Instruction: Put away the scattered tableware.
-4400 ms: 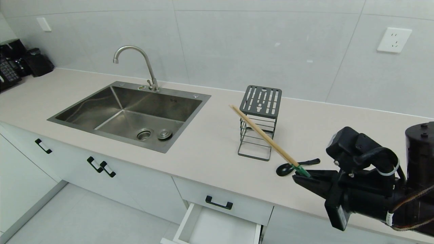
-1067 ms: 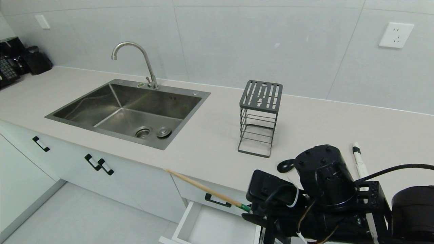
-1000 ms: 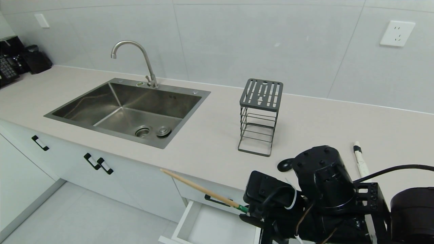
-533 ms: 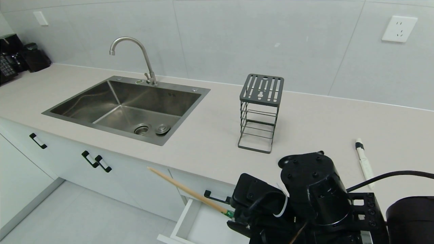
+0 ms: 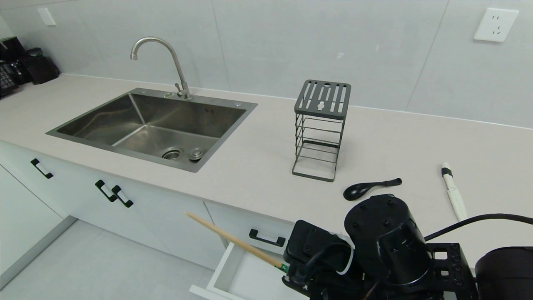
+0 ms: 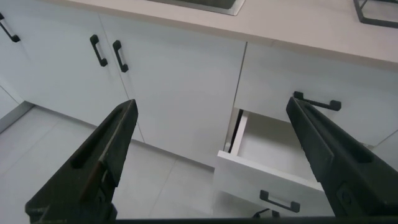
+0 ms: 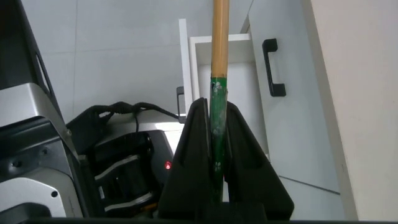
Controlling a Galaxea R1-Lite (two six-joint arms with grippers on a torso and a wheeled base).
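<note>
Wooden chopstick pinched in my right hand over the open drawer.
My left hand hangs spread, facing the cabinet.

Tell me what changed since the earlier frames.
The right gripper, shut on the chopstick throughout, swung it from above the counter by the rack down to over the open drawer. Spoon, rack and white utensil stayed put.
</note>
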